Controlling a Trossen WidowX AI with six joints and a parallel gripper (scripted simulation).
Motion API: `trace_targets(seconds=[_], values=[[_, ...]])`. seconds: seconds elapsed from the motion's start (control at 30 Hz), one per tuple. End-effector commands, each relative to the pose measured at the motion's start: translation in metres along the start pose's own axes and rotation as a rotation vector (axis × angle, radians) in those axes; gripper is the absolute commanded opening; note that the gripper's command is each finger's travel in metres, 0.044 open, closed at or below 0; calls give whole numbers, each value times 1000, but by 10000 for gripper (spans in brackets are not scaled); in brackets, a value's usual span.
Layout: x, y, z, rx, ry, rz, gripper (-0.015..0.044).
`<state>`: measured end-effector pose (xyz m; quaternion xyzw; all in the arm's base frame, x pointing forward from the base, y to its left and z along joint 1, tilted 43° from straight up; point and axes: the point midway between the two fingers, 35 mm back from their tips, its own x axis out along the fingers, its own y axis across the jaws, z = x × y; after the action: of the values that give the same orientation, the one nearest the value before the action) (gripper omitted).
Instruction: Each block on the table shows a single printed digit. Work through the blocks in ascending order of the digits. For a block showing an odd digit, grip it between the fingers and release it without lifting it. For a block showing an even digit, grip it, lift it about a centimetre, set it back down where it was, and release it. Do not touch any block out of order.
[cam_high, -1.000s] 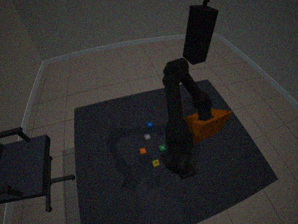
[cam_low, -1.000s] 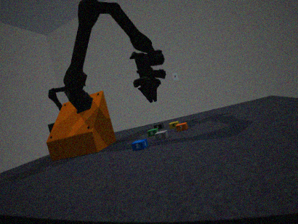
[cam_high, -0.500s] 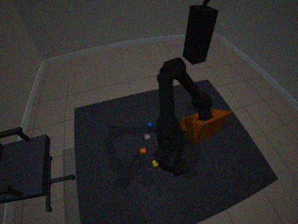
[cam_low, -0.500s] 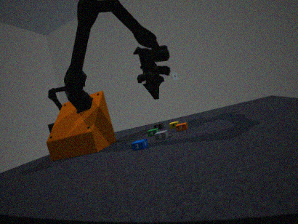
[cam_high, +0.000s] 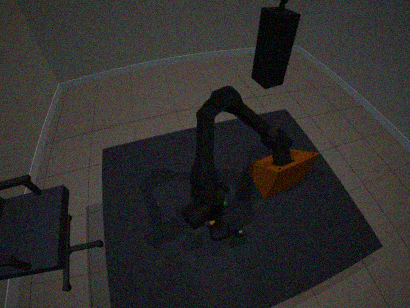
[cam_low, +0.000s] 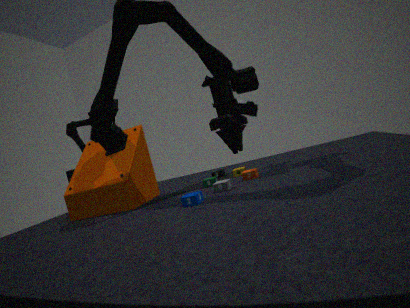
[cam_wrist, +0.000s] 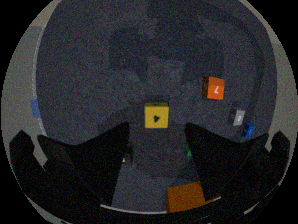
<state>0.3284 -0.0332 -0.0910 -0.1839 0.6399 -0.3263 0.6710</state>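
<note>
My gripper (cam_low: 237, 152) (cam_wrist: 157, 127) is open and empty, above the blocks. The yellow block (cam_high: 212, 222) (cam_low: 238, 172) (cam_wrist: 156, 114) shows a 4 and lies just ahead of the gap between the fingertips in the wrist view. The orange block (cam_low: 250, 174) (cam_wrist: 215, 89) shows a 7. A white block (cam_low: 222, 185) (cam_wrist: 238, 117) and a blue block (cam_low: 192, 199) (cam_wrist: 248, 130) lie at the right of the wrist view. The green block (cam_high: 225, 203) (cam_low: 209, 182) (cam_wrist: 189, 151) and black block (cam_high: 240, 231) (cam_low: 218, 174) (cam_wrist: 128, 155) are partly behind the fingers. Their digits are unclear.
The orange wedge base (cam_high: 282, 177) (cam_low: 112, 197) (cam_wrist: 185, 198) carries the arm and stands on the dark mat (cam_high: 300, 240). In the top view, the arm hides the other blocks. A black box (cam_high: 275, 47) hangs at the upper right, and a dark chair (cam_high: 35, 227) stands at the left.
</note>
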Motion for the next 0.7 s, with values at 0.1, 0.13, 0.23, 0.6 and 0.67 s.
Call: trace_targets(seconds=[0.1,0.13,0.23,0.6,0.67], values=[[20,-2,-7,-16,11,-12,400],[21,-2,-7,-16,11,-12,400],[26,-2,-7,-16,11,-12,400],[44,-2,-7,-16,11,-13,400],[47,-2,-7,-16,11,-13,400]])
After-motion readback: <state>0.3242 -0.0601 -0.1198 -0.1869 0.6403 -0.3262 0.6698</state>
